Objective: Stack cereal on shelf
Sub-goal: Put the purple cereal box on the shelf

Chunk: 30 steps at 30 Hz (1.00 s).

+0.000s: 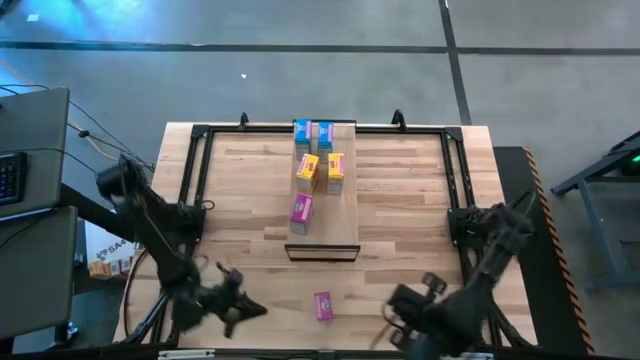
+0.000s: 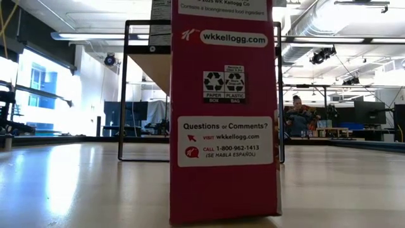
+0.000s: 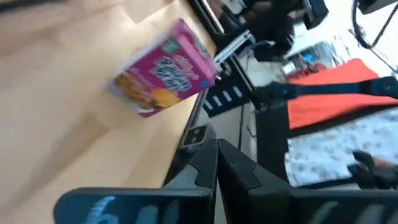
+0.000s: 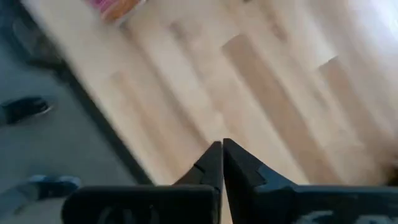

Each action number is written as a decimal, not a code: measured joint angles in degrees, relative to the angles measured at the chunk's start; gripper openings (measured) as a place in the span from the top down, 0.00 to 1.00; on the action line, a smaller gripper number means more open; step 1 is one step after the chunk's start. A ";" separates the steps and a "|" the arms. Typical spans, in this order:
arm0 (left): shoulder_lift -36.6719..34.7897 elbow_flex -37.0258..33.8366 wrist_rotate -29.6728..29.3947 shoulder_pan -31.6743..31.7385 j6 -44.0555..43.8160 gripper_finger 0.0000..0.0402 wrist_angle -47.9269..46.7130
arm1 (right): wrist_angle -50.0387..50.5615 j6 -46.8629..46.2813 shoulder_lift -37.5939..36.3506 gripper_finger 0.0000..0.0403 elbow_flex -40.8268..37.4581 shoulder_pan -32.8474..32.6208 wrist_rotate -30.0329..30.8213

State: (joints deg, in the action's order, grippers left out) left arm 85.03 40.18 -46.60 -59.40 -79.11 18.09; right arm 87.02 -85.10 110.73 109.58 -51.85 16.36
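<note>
now, pink box (image 1: 323, 305): standing on table (image 1: 400, 250) near front edge, between both grippers, touching neither
left gripper (image 1: 236, 312): fingers pressing together, empty
right gripper (image 1: 398, 318): fingers pressing together, empty
shelf (image 1: 340, 225): carrying five boxes

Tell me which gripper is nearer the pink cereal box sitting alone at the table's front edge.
Left, narrowly. The left gripper is left of the pink box; the right gripper sits slightly farther off on its right.
</note>
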 joint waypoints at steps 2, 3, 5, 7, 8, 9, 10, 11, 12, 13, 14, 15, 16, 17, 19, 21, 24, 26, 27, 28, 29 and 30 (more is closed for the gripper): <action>6.08 6.03 1.57 1.96 -0.81 1.00 0.01 | -6.65 -1.28 -4.62 1.00 -7.05 -3.12 0.74; 8.74 8.85 3.00 2.98 -0.98 1.00 -0.29 | -10.22 -2.46 -7.29 1.00 -10.81 -4.52 1.68; 14.00 14.93 6.77 5.14 -1.87 1.00 -2.09 | -17.87 -5.13 -13.07 1.00 -18.75 -7.48 5.06; 18.25 20.80 9.81 7.15 -3.30 1.00 -6.92 | -26.13 -8.33 -18.45 1.00 -26.30 -9.61 9.63; 19.90 23.64 10.46 7.91 -4.65 1.00 -10.50 | -29.63 -9.18 -20.85 1.00 -29.60 -10.58 11.58; 21.20 26.02 10.50 8.60 -6.29 1.00 -13.85 | -33.16 -9.38 -23.13 1.00 -32.60 -11.30 12.73; 22.26 28.02 10.26 9.19 -8.18 1.00 -17.08 | -36.85 -9.35 -24.95 1.00 -35.15 -11.65 13.41; 22.94 29.43 9.59 9.64 -10.29 1.00 -20.21 | -39.77 -9.36 -26.35 1.00 -37.23 -11.84 13.96; 23.57 30.31 9.23 9.93 -12.57 1.00 -22.28 | -41.98 -9.09 -27.42 1.00 -39.06 -12.01 14.74; 24.12 30.73 9.19 10.13 -14.68 1.00 -23.19 | -43.83 -8.55 -28.03 1.00 -40.51 -12.12 15.49; 24.57 30.72 9.18 10.36 -16.68 1.00 -24.16 | -45.20 -7.34 -28.33 1.00 -41.45 -12.15 16.04; 25.16 30.67 9.11 10.37 -18.41 1.00 -24.89 | -45.70 -6.18 -28.39 1.00 -41.83 -12.08 16.33; 26.01 30.67 8.96 10.56 -19.65 1.00 -24.82 | -45.60 -5.51 -28.38 1.00 -41.93 -11.94 16.31; 26.86 30.67 8.54 10.73 -19.87 1.00 -24.75 | -45.46 -4.69 -28.32 1.00 -41.95 -11.87 16.49; 28.50 30.65 6.67 11.09 -17.38 1.00 -23.63 | -45.57 -3.08 -28.13 1.00 -41.95 -11.83 17.17; 30.27 30.72 4.52 11.50 -10.84 1.00 -20.86 | -45.79 -2.08 -28.04 1.00 -41.95 -11.83 18.12; 32.89 30.67 1.38 11.58 2.81 1.00 -17.60 | -46.07 -1.42 -28.04 1.00 -41.95 -11.84 18.12; 33.86 30.63 -1.43 11.09 9.69 1.00 -16.31 | -46.07 -1.39 -28.01 1.00 -41.95 -11.92 18.14; 34.22 30.64 -2.07 10.96 12.78 1.00 -14.94 | -46.12 -1.40 -28.01 1.00 -41.95 -11.94 18.16; 34.38 30.71 -2.11 10.91 15.84 1.00 -14.53 | -46.10 -1.39 -28.01 1.00 -41.95 -11.94 18.14; 34.38 30.69 -2.03 10.69 18.91 1.00 -15.29 | -46.09 -1.39 -28.01 1.00 -41.95 -11.94 18.14; 34.46 30.67 -1.90 10.53 21.60 1.00 -16.09 | -46.12 -1.39 -28.01 1.00 -41.95 -11.95 18.16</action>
State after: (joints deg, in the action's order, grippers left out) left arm 119.49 70.85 -48.50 -48.86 -57.51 2.00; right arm 40.91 -86.50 82.72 67.64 -63.80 34.52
